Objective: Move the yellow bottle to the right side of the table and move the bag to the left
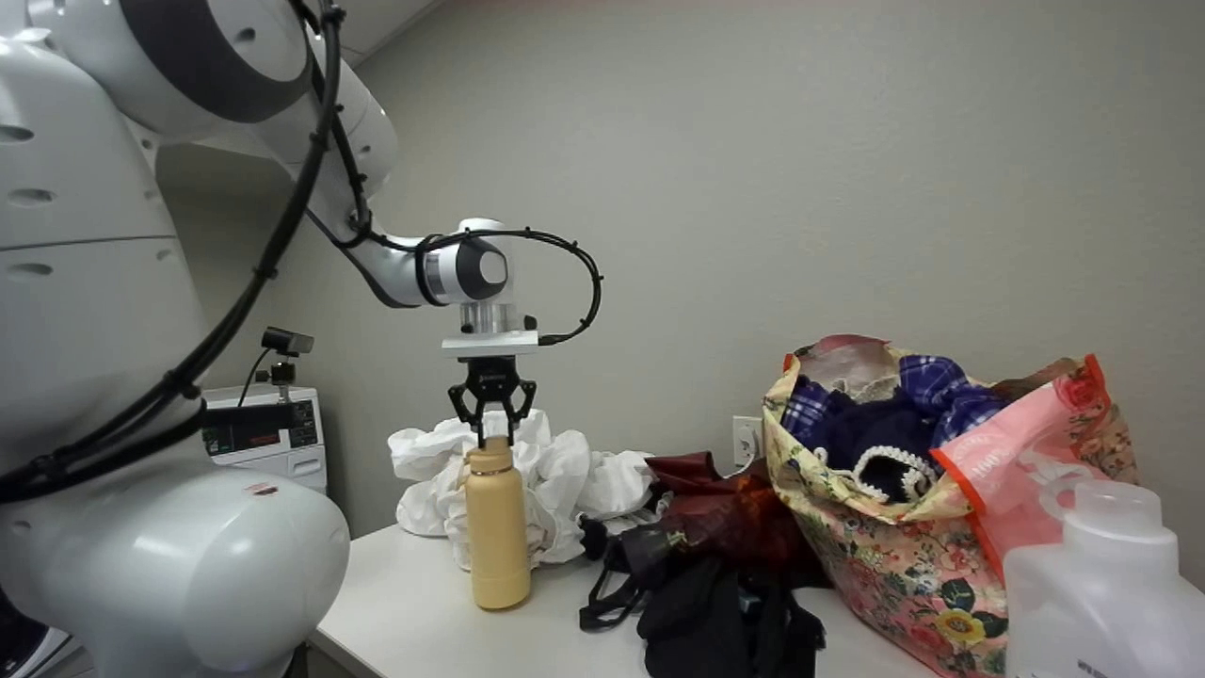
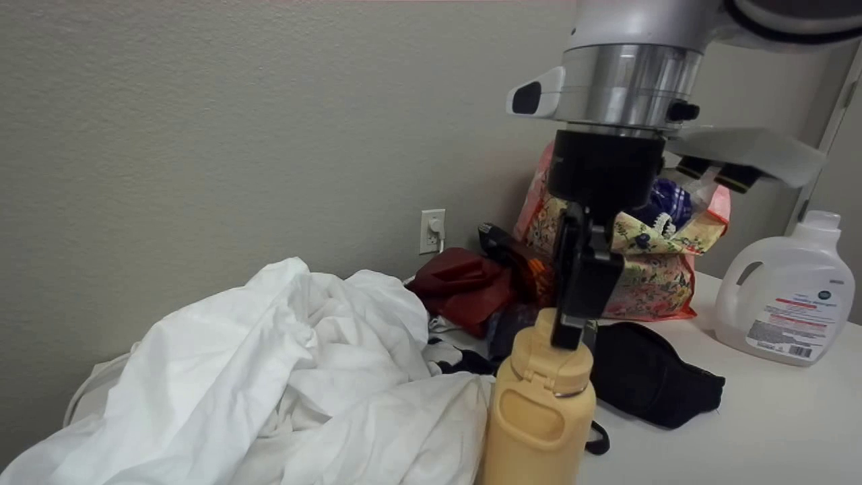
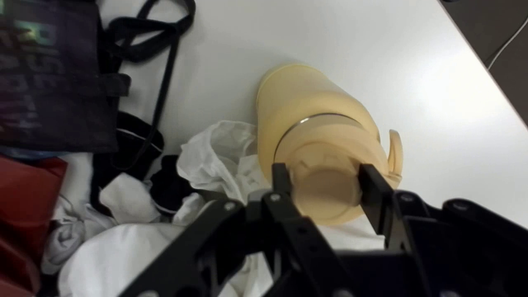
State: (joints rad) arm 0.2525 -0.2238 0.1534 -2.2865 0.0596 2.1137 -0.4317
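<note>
The bottle [image 1: 499, 546], smooth, matt yellow and round-shouldered, is seen nearly upright at the table's [image 1: 400, 598] pale top; whether its base is resting there cannot be told. Its neck is ringed by a thin, shiny band, and its knobbed cap [image 3: 326, 192] is pinched between the slim black jaws of the gripper [image 1: 496, 440]. Soft white cloth [image 2: 363, 377] is heaped in deep folds just beside it. Beyond, creased red fabric [image 2: 465, 283] is bunched; next to it the orange bag [image 2: 537, 273], black in part, is mostly hidden. A boxy floral bag [image 1: 904, 570] is stuffed with plaid cloth [image 1: 932, 381]; near it, a translucent plastic jug [image 2: 801, 276] is stood.
</note>
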